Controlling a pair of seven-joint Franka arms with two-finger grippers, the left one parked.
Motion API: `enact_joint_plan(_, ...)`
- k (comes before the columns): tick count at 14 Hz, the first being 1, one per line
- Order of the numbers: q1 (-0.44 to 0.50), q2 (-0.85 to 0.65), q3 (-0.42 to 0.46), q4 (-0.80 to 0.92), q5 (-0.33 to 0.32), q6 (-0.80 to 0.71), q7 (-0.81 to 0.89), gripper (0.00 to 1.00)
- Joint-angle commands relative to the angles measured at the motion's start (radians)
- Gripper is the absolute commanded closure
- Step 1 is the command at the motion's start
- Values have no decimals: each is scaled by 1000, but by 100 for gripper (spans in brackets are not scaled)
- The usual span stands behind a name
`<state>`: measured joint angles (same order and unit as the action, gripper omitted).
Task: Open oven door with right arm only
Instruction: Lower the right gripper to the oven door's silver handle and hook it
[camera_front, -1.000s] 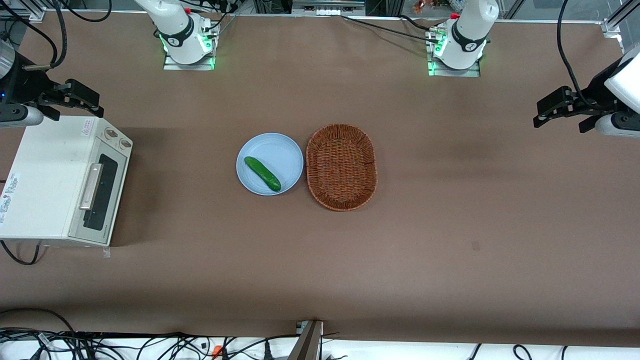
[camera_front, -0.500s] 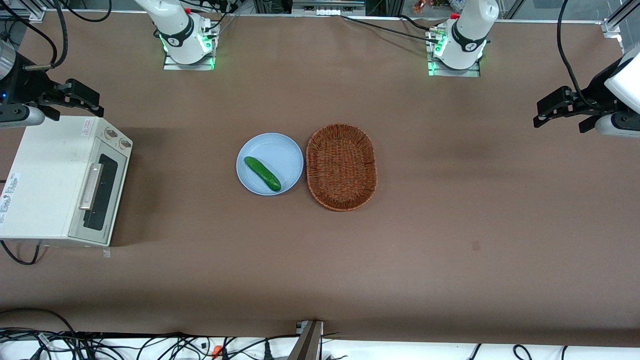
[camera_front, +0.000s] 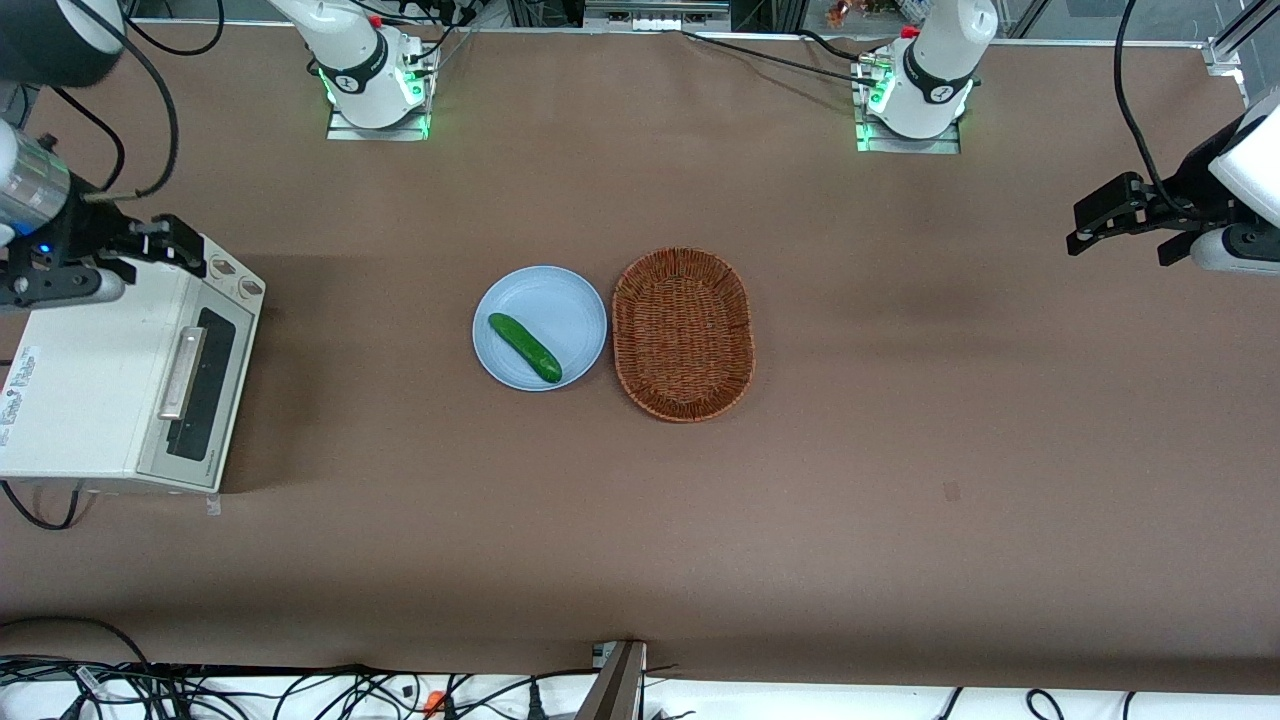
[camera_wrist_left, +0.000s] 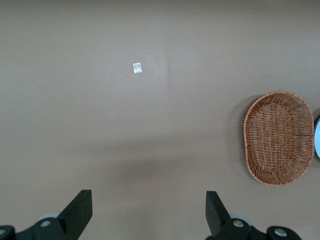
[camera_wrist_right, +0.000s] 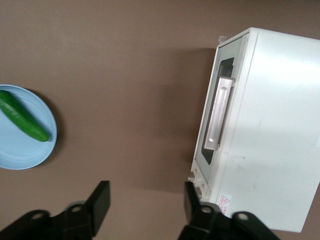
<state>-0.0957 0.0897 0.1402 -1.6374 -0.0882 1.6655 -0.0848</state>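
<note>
The white toaster oven (camera_front: 90, 370) stands at the working arm's end of the table. Its oven door (camera_front: 200, 385) is shut, with a dark window and a silver bar handle (camera_front: 181, 373). The door and handle (camera_wrist_right: 219, 113) also show in the right wrist view. The right arm's gripper (camera_front: 178, 250) hovers above the oven's top corner farthest from the front camera, by the two knobs (camera_front: 232, 276). In the right wrist view the gripper (camera_wrist_right: 146, 202) is open and empty, with the table between its fingers (camera_wrist_right: 100, 200).
A light blue plate (camera_front: 560, 300) with a green cucumber (camera_front: 524, 347) sits mid-table, beside a brown wicker basket (camera_front: 682, 333). The plate (camera_wrist_right: 20, 150) and cucumber (camera_wrist_right: 22, 116) also show in the right wrist view. A power cable (camera_front: 40, 505) trails from the oven.
The right gripper has moved nearer the front camera and down, from off the oven's edge to above its knob corner. The oven door has stayed shut.
</note>
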Motion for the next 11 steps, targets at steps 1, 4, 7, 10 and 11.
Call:
enact_joint_plan(1, -25, 10, 4, -61, -39, 77, -18, 63)
enact_joint_plan(4, -42, 54, -14, -87, -62, 143, -20, 85)
enact_joint_plan(7, -70, 131, -33, -85, -88, 216, -42, 95)
enact_joint_plan(10, -110, 205, -34, -85, -88, 315, -90, 100)
enact_joint_plan(11, -111, 217, -34, -84, -88, 326, -89, 100)
